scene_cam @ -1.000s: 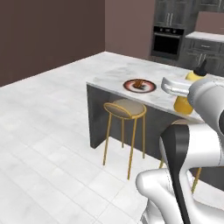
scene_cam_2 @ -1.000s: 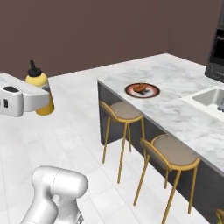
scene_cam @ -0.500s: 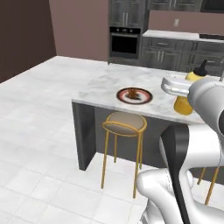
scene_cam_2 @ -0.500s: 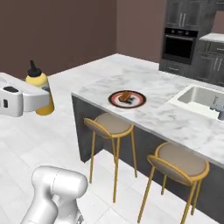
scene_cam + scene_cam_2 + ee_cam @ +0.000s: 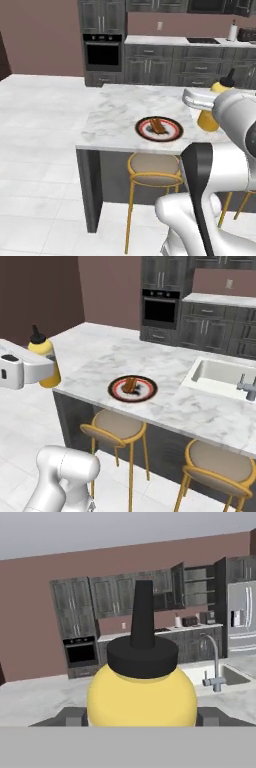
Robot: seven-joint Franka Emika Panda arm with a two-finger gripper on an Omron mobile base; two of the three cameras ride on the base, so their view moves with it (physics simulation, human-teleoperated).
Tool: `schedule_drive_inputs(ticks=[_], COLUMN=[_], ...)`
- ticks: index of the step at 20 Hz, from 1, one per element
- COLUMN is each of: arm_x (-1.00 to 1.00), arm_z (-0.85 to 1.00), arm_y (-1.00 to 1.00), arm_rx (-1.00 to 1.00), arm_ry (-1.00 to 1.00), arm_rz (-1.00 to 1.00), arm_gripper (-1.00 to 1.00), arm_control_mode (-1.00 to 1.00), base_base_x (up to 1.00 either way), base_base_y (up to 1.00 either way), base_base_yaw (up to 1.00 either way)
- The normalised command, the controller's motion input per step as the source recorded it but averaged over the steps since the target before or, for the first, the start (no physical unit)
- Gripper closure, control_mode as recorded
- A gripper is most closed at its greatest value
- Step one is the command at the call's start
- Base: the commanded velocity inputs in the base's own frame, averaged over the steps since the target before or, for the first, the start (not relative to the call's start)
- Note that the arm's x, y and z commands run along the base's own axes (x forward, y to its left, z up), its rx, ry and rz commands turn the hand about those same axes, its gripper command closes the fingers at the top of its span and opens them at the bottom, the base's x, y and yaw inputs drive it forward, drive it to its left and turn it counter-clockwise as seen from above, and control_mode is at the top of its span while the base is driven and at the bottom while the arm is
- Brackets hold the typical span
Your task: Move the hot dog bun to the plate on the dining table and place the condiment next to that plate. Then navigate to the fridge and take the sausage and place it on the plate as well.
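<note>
A: What is the hand (image 5: 142,719) doing?

B: It is clamped on the condiment bottle (image 5: 142,687), a yellow squeeze bottle with a black cap and a tall black nozzle. In the hand view the bottle stands upright between the two fingers (image 5: 70,717), whose tips show just at either side of its body.

A: And from the base cameras?

B: In the left base view the condiment bottle (image 5: 215,107) sticks out past the end of the white hand (image 5: 200,102); in the right base view the bottle (image 5: 44,356) does the same, with the hand (image 5: 47,368) held up in the air, above the floor and short of the desk's edge.

A: Where is the plate from the hand?

B: The plate (image 5: 133,388), red-rimmed, lies on the marble desk (image 5: 165,376) ahead of the hand and lower than it, near the desk's front edge. The hot dog bun (image 5: 131,384) rests on it, a small brown piece. The hand and bottle are well apart from the plate, touching neither it nor the desk.

A: Anything else near?

B: Two stools (image 5: 115,428) with gold legs stand under the desk's front edge, below the plate. Beyond the hand, a sink (image 5: 220,376) with a faucet is set in the desk, and further back a wall oven (image 5: 160,308) sits among dark cabinets.
</note>
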Motion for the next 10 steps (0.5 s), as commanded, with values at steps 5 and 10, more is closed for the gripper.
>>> schedule_drive_inputs(ticks=[5, 10], arm_x=[0.00, 0.00], arm_z=[0.00, 0.00], arm_y=[0.00, 0.00], arm_rx=[0.00, 0.00], arm_ry=[0.00, 0.00], arm_rz=[0.00, 0.00], arm_gripper=[1.00, 1.00], arm_control_mode=[1.00, 1.00], base_base_x=[0.67, 0.50], base_base_y=[0.06, 0.00], base_base_yaw=[-0.24, -0.16])
